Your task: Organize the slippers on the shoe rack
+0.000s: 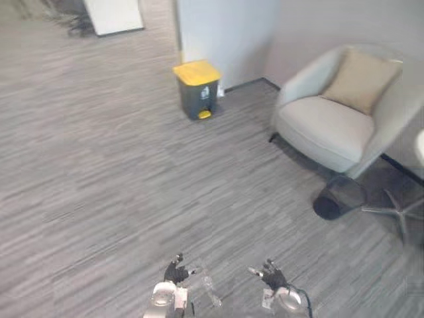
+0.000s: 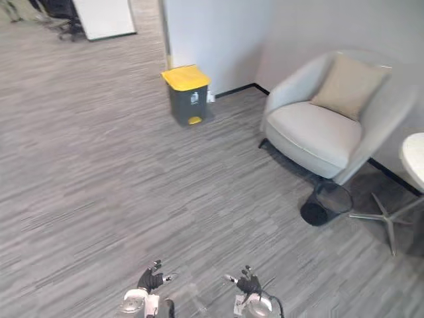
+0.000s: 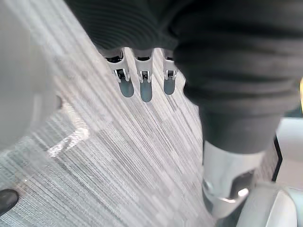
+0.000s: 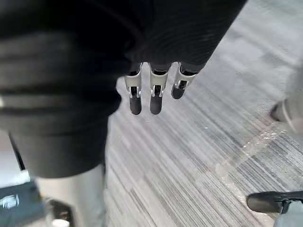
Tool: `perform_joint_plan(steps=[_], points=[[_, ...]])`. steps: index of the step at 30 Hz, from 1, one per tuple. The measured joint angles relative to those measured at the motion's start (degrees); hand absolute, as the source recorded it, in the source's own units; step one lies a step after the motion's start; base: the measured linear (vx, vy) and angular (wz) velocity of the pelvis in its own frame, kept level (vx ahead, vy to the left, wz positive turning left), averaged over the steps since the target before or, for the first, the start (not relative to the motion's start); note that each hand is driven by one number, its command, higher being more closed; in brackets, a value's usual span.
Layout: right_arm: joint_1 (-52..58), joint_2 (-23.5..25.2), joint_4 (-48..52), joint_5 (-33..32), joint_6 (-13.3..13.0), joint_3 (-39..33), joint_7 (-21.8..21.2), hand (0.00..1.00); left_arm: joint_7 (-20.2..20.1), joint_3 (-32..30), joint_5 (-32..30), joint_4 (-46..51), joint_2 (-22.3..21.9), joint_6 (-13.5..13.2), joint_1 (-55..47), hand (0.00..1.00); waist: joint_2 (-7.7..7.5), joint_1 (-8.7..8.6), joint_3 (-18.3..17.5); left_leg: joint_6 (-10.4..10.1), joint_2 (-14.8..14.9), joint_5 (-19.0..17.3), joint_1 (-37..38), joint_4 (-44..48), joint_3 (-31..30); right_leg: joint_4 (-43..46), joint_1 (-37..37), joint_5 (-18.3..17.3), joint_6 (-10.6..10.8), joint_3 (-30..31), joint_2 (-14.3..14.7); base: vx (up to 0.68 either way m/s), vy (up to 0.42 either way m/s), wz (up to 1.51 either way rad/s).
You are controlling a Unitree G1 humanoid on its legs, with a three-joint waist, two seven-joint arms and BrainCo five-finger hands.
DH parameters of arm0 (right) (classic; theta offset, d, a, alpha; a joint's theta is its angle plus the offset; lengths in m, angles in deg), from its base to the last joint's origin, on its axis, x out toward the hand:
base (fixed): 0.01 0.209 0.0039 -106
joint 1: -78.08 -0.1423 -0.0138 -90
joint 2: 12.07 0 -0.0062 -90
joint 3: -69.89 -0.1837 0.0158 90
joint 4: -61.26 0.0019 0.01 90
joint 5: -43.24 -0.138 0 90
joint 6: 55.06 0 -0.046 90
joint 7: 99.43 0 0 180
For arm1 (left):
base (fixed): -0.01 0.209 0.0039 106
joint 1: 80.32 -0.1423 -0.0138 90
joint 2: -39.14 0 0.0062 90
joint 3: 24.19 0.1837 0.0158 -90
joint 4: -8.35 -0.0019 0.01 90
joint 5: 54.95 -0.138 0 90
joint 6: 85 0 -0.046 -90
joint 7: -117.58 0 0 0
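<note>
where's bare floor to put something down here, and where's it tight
Widest bare floor runs from the left hand and right hand, both open, up to the yellow-lidded bin and off to the robot's left. Crowded on the right: armchair, black mesh basket and table base stand close together.

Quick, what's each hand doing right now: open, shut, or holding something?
Left hand: open, holding nothing.
Right hand: open, holding nothing.
</note>
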Motion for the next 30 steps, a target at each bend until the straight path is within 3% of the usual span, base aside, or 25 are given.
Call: perform_joint_plan(steps=[3, 5, 7, 9, 11, 16, 18, 19, 20, 21, 23, 25, 28, 30], points=[[0.0, 0.0, -0.1, -0.1, -0.1, 0.3, -0.1, 0.0, 0.0, 0.6, 0.0, -0.8, -0.1, 0.1, -0.1, 0.0, 0.16, 0.31, 0.3, 0.6, 0.7, -0.8, 3.7, -2.6, 6.2, 3.0, -2.7, 1.3, 2.2, -0.4, -0.6, 0.07, 0.201, -1.19], [-1.1, 0.0, -0.9, 0.0, -0.1, 0.4, -0.1, 0.0, 0.0, 0.6, 0.2, -0.9, 0.1, 0.1, -0.2, 0.0, 0.49, 1.69, 0.3, 0.8, 1.8, -0.7, 7.3, -5.8, 13.1, 5.6, -6.5, 2.4, 4.1, -10.0, -2.8, 0.05, 0.098, -1.54], [-2.2, -0.1, -4.2, 0.1, -0.2, 0.3, 0.0, 0.0, 0.1, 0.7, 0.9, -1.0, 1.0, 0.1, 0.4, 0.0, -0.02, 0.65, -0.2, 0.6, 1.6, -0.1, 8.9, -8.2, 18.2, 2.1, -7.7, 2.5, 3.7, -30.9, -7.5, 0.03, -0.011, -1.24], [-2.6, -0.7, -4.9, 0.2, -0.3, 0.3, 0.0, 0.0, 0.1, 1.2, 1.2, -2.3, 1.5, 0.1, 1.3, 0.0, -0.23, 0.1, -0.5, 0.3, 0.8, 1.4, 10.1, -11.3, 19.2, -0.6, -7.3, 3.0, 2.4, -36.5, -8.1, 0.04, -0.091, -0.68], [-3.9, -2.2, -6.8, 0.5, -0.7, -0.4, 0.0, 0.0, 0.0, 3.3, 1.2, -4.2, 1.9, 0.1, 3.1, 0.0, 1.49, -1.0, -0.2, 0.1, 0.0, 3.5, 12.3, -14.8, 18.9, -4.6, -5.1, 4.2, 0.7, -35.5, -6.9, 0.03, -0.093, -0.25], [-4.1, -4.1, -9.5, 0.3, -0.8, -2.7, 0.1, 0.0, -0.2, 4.3, 1.0, -4.9, 1.8, 0.1, 3.4, 0.0, 1.82, -0.93, 0.0, -0.8, 1.4, 3.3, 12.5, -10.8, 18.6, -7.4, -2.6, 4.5, 0.3, -34.5, -6.2, 0.02, -0.076, -0.14], [-3.8, -3.9, -8.8, 0.3, -0.7, -3.0, 0.1, 0.0, -0.2, 2.8, 1.0, -4.3, 1.4, 0.3, 2.5, 0.0, 0.68, -0.29, 1.1, -1.2, 5.1, 2.5, 6.7, 5.5, 17.9, -7.1, -2.4, 4.7, -0.2, -32.4, -5.7, -0.01, -0.131, -0.68], [-3.5, -3.9, -7.5, 0.0, -0.8, -2.6, 0.1, 0.0, -0.3, 1.7, 0.9, -3.4, 0.4, 0.5, 1.9, 0.0, 1.54, -0.03, 2.2, -0.5, 8.2, 2.9, 3.0, 16.8, 15.1, -7.0, -1.2, 4.3, -1.1, -30.3, -4.5, -0.01, -0.072, -0.79], [-3.4, -4.0, -6.9, -0.1, -0.7, -2.4, 0.3, 0.0, -0.3, 1.8, 0.9, -2.8, 0.2, 0.5, 1.6, 0.0, 1.74, 0.04, 2.6, -0.1, 8.6, 3.2, 1.9, 19.8, 13.9, -6.9, -0.9, 3.8, -1.7, -29.4, -4.4, -0.01, 0.04, -1.53], [-3.2, -4.6, -5.6, -0.4, -0.6, -2.2, 0.6, 0.0, -0.2, 1.6, 1.0, -1.2, -1.4, 0.5, 0.7, 0.0, 2.72, 0.59, 2.8, -0.7, 6.8, -0.4, 0.5, 20.5, 5.1, -4.6, -2.1, 3.5, -1.6, -24.6, -3.4, -0.04, 0.133, -1.53], [-3.0, -4.1, -4.3, -1.3, -0.6, -2.1, 0.7, 0.0, -0.6, 1.5, 1.1, -0.2, -1.5, 0.3, 1.0, 0.0, 2.92, 0.58, 2.5, -1.5, 2.8, -0.9, 2.3, 10.9, -4.2, -2.9, -4.5, 3.4, -0.8, -20.7, -2.4, -0.05, 0.177, -1.26], [-2.0, -3.4, -3.8, -1.8, -0.7, -2.2, 0.9, 0.0, -0.4, 0.6, 1.1, -0.2, -2.0, 0.3, 1.7, 0.0, 1.84, 0.13, 1.5, -2.6, 0.4, -1.7, 4.5, 4.4, -9.3, -3.4, -6.7, 4.4, 0.9, -18.7, -2.8, -0.03, 0.135, -0.41], [-1.8, -3.4, -3.9, -1.8, -0.6, -2.5, 0.8, 0.0, 0.0, 0.3, 1.2, -1.1, -2.0, 0.3, 2.1, 0.0, 1.64, 0.15, 1.5, -2.9, 1.3, -4.0, 7.5, -1.7, -6.2, -5.2, -7.1, 6.5, 2.3, -16.0, -2.4, -0.06, 0.185, -0.37], [-1.6, -3.1, -4.1, -1.8, -0.5, -2.0, 0.8, 0.0, 0.2, -0.5, 1.2, -1.5, -1.5, 0.3, 1.0, 0.0, 1.1, 1.85, 1.2, -2.6, 1.3, -4.7, 8.3, -2.6, -1.8, -4.1, -9.0, 7.2, 3.2, -12.2, -2.4, -0.09, 0.194, -0.89]])
